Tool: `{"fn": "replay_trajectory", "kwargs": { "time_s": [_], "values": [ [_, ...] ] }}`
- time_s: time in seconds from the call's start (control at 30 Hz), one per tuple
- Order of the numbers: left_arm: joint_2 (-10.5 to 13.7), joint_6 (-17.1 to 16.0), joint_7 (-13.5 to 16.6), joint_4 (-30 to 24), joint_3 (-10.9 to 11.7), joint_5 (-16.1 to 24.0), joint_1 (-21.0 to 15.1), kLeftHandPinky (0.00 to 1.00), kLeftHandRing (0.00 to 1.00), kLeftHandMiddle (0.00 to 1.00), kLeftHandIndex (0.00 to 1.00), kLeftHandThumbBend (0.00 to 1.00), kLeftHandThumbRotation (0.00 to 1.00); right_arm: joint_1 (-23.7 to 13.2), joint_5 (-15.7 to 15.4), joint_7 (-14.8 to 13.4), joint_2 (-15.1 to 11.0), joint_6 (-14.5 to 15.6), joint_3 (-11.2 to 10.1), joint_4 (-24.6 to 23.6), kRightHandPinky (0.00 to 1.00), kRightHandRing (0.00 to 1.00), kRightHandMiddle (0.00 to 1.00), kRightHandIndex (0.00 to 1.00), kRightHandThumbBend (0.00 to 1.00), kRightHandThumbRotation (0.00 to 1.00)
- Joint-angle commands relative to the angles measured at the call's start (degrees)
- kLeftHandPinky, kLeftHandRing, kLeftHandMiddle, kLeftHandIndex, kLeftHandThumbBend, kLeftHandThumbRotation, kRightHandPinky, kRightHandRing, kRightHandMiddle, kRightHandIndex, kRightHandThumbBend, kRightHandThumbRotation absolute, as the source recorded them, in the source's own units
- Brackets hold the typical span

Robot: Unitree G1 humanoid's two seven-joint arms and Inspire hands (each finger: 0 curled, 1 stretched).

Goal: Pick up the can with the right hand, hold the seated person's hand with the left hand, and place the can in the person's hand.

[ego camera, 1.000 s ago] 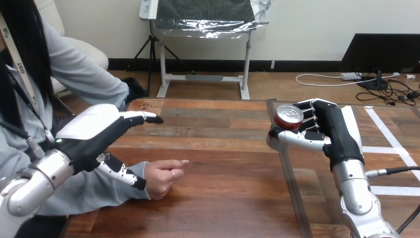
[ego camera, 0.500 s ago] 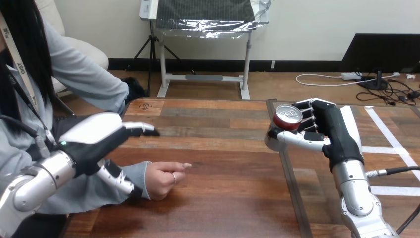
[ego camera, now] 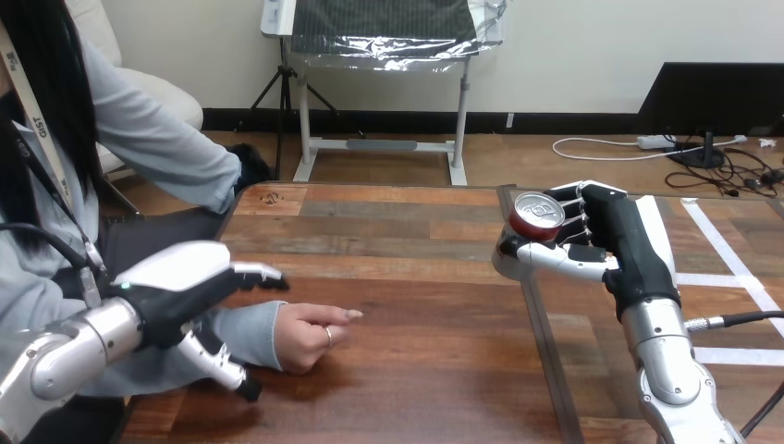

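**Red can [ego camera: 539, 216] gripped in right hand [ego camera: 612, 242]; left hand [ego camera: 172, 289] open over sleeve [ego camera: 248, 335]**

The can, red-sided with a silver top, stands nearly upright in the robot's right hand over the far right part of the wooden table [ego camera: 416, 277]. It is just above the seam [ego camera: 545, 361] that runs toward the near edge. The fingers curl round the can's far side, and the white thumb wraps across its lower front, so the grip closes on it from both sides. Whether the can's base clears the wood cannot be told, as the thumb hides it.

Well apart from the can, toward the left side of the table, the person's hand [ego camera: 310, 326] lies on the wood. It is loosely curled, with one finger reaching toward the right. The grey sleeve behind it rests along the table's left edge.

The robot's left hand is over that sleeve, short of the person's hand. Its fingers [ego camera: 257, 273] are stretched out straight toward the table's middle, and its thumb angles down on the near side of the sleeve. Nothing is caught between them, and the hand has hold of neither wrist nor sleeve. Whether its palm touches the sleeve cannot be told.
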Motion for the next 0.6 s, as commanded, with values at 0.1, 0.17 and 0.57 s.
{"fn": "replay_trajectory", "kwargs": {
  "time_s": [0.1, 0.17, 0.57],
  "values": [
    [1.42, -0.84, 0.34, 3.33, -2.52, 1.26, -6.34, 0.81, 0.86, 0.87, 0.85, 1.0, 0.36, -1.72, 1.26, 0.26, -0.32, -1.06, -1.02, -5.8, 0.38, 0.43, 0.5, 0.54, 0.74, 0.0],
    [1.42, -0.8, 0.6, 3.89, -2.96, 1.65, -6.49, 0.81, 0.86, 0.87, 0.85, 1.0, 0.36, -1.53, 1.34, 0.35, -0.32, -1.05, -1.1, -6.18, 0.38, 0.43, 0.5, 0.54, 0.74, 0.0],
    [0.97, -0.58, 2.09, 5.94, -4.3, 2.14, -6.45, 0.81, 0.86, 0.87, 0.85, 1.0, 0.38, -0.68, 1.53, 0.85, -0.33, -1.32, -1.31, -7.94, 0.37, 0.42, 0.49, 0.53, 0.75, 0.0]
  ]
}}
